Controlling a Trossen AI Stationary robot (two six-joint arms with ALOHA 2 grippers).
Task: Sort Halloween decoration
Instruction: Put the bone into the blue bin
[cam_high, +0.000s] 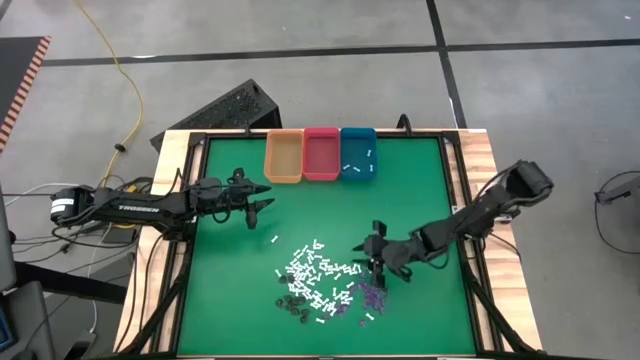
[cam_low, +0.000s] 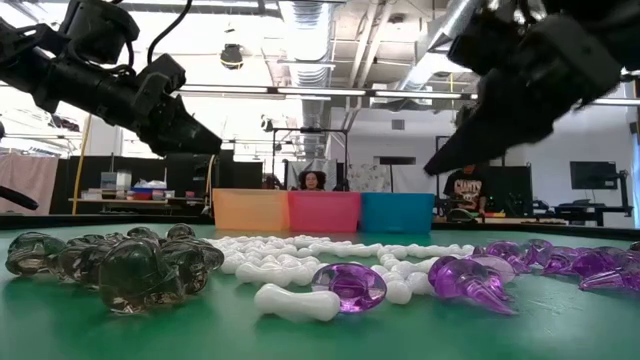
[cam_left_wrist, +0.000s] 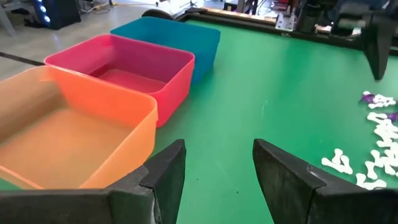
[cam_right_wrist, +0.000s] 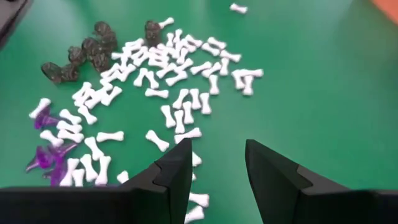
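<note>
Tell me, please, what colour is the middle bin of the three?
Pink. The middle bin shows best in the left wrist view, between the orange and teal ones.

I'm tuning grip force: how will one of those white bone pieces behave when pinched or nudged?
Each white bone piece looks like hard molded plastic, so probably stiff and very light. Its glossy, rounded knobs suggest it may slip from the fingers or skid across the green mat. In the crowded pile, a nudge would likely shove neighbors along too.

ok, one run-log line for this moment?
left hand: open, by orange bin | right hand: open, above white bones | teal bin: some bones in
</note>
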